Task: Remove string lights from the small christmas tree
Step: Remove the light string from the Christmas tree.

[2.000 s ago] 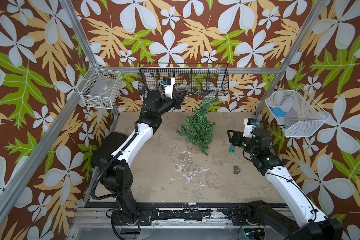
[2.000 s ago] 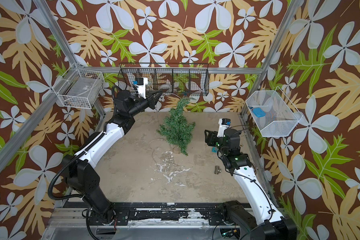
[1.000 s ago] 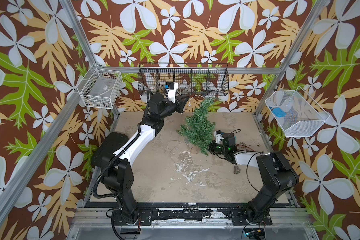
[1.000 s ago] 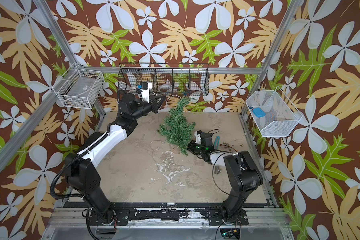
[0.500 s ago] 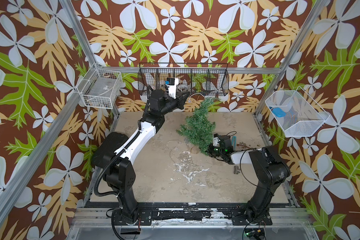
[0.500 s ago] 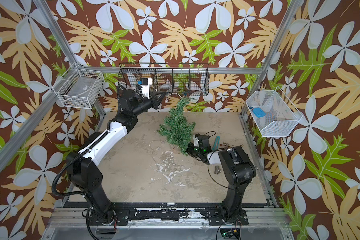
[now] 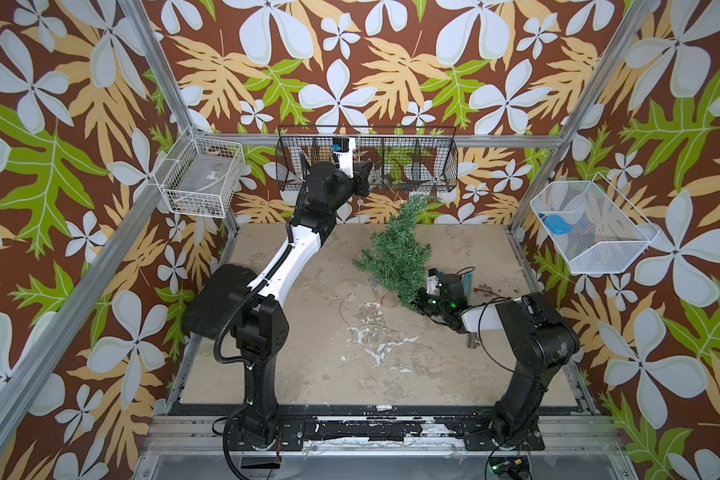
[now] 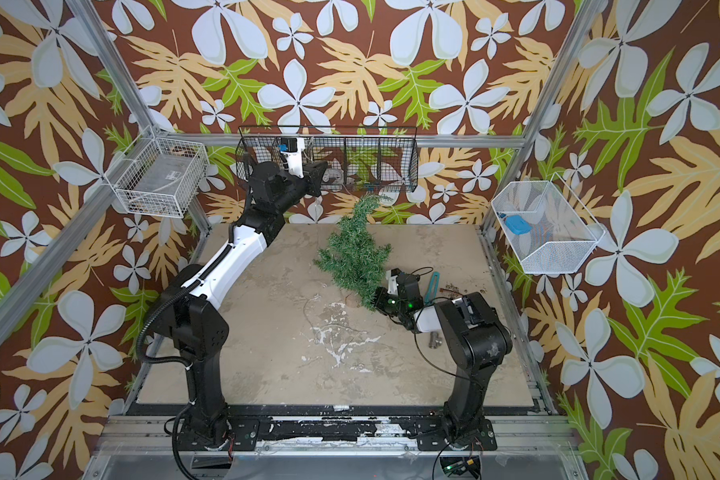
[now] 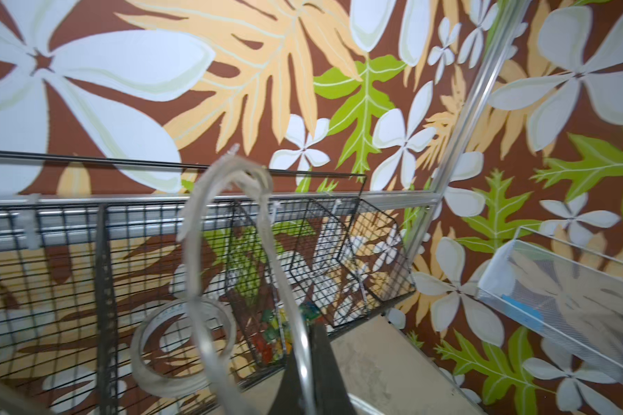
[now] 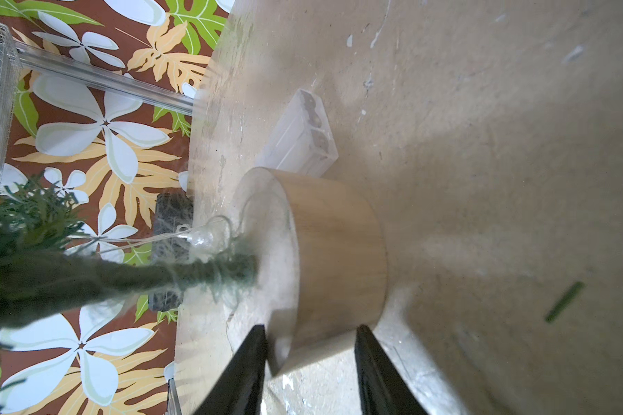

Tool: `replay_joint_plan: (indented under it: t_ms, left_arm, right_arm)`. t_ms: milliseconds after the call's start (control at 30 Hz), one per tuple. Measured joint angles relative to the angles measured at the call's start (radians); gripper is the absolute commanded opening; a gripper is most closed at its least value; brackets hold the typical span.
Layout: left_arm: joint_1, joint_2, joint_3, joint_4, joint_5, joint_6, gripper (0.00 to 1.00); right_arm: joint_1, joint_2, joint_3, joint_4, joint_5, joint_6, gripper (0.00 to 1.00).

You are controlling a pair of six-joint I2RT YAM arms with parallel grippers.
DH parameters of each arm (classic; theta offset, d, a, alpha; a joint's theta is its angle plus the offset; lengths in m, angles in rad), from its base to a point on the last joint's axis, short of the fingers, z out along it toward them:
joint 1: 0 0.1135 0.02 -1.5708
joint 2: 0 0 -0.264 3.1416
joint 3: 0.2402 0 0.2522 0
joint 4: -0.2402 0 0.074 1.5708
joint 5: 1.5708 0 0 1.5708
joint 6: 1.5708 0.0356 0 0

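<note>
Tree (image 7: 395,257) leans with its tip toward 12 in both top views, base (image 7: 387,302) at its 6 end, right of table centre. Change: right gripper (image 7: 422,298), parked well clear at 3 two seconds ago, has dropped in on the base from 4 o'clock. Left gripper (image 7: 366,183) stayed high at the basket (image 7: 366,126), 11 o'clock of the tip, drifting slightly toward 12. Left wrist: jaws together on a loop of lights (image 9: 189,222). Right wrist: fingers straddle the base but pads are not yet pressed on both faces. A lights strand still wraps the trunk just above it. Read: tree looks about to be anchored, so left can then pull wire off without dragging it.
</note>
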Motion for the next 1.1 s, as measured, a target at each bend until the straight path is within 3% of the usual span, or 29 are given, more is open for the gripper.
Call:
replay_joint_plan:
  t_ms: [167,400,567,833,1100]
  left_arm:
    - [0.016,-0.002,-0.028,-0.086,-0.083,0.026,0.00]
    - [0.070,-0.165,-0.258,-0.107,-0.160,0.071,0.00]
    - [0.188,-0.256,-0.377,-0.110,-0.180,-0.001,0.00]
    - [0.242,-0.404,-0.518,-0.116,-0.200,-0.032,0.00]
    - [0.253,-0.692,-0.836,-0.092,-0.179,-0.111,0.00]
  right_arm:
    - [0.000,0.001,0.000,0.001,0.000,-0.011,0.41]
    - [-0.003,0.015,0.002,0.019,-0.018,-0.013,0.40]
    - [-0.004,0.029,0.014,0.018,-0.026,-0.018,0.39]
    - [-0.005,0.040,0.013,0.028,-0.028,-0.022,0.39]
    - [-0.005,0.041,0.038,0.005,-0.029,-0.025,0.39]
